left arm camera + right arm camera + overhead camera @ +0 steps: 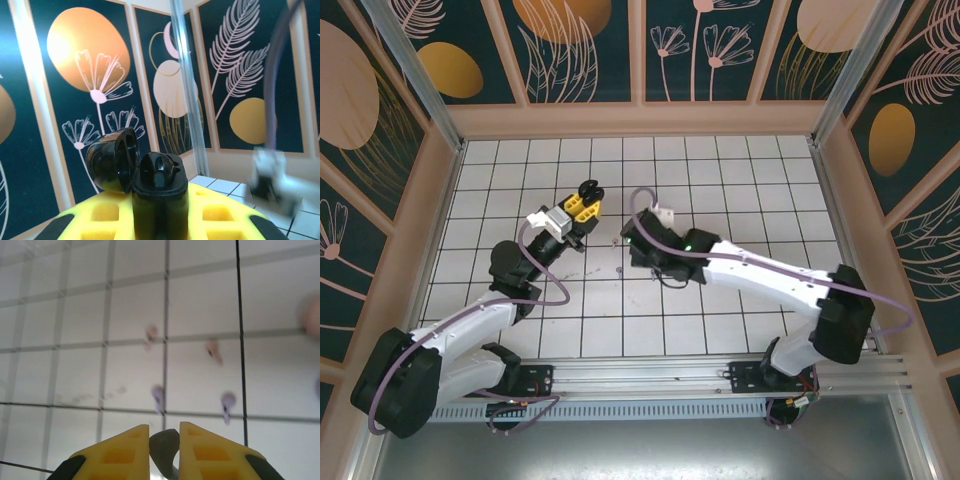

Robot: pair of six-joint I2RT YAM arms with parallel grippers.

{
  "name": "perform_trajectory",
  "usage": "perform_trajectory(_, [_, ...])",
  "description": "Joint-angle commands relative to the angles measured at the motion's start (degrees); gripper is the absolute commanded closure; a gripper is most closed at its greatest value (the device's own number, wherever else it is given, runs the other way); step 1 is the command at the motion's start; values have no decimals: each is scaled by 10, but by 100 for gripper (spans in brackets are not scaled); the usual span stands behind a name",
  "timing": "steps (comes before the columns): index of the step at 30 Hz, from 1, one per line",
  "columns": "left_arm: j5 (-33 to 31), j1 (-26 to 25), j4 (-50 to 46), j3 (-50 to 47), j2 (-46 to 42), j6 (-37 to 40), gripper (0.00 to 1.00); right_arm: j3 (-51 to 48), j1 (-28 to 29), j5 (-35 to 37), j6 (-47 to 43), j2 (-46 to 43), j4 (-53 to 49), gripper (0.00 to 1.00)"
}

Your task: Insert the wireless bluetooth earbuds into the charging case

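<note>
The main risk from here is sitting in the right gripper [164,430]. The black earbud [165,449] it is pinching is showing as no more than a dark rounded sliver between the yellow fingers. It could be twisting or slipping on the way to the charging case [159,180], and a bud arriving askew would be jamming on the rim of its pocket rather than dropping in. The case also appears to be held clear of the worktop [75,315], so a push from above may be tipping it in its grip or knocking the open lid [112,160] (it is leaning off to the left in the left wrist view).

The right gripper is standing narrow, nearly closed on that dark piece; I am judging it a bud by colour and size. The left gripper [160,220] is clamping the case body upright between its yellow fingers. Two pink earbuds [150,334] and two purple earbuds [158,396] are lying loose on the tiles beyond the right gripper, apart from one another.
</note>
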Motion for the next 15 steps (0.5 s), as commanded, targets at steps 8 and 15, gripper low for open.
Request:
perform_trajectory(8, [68, -3, -26, 47, 4, 14, 100, 154, -30, 37, -196, -66, 72, 82])
perform_trajectory(15, [79, -3, -28, 66, 31, -2, 100, 196, -34, 2, -251, -54, 131, 82])
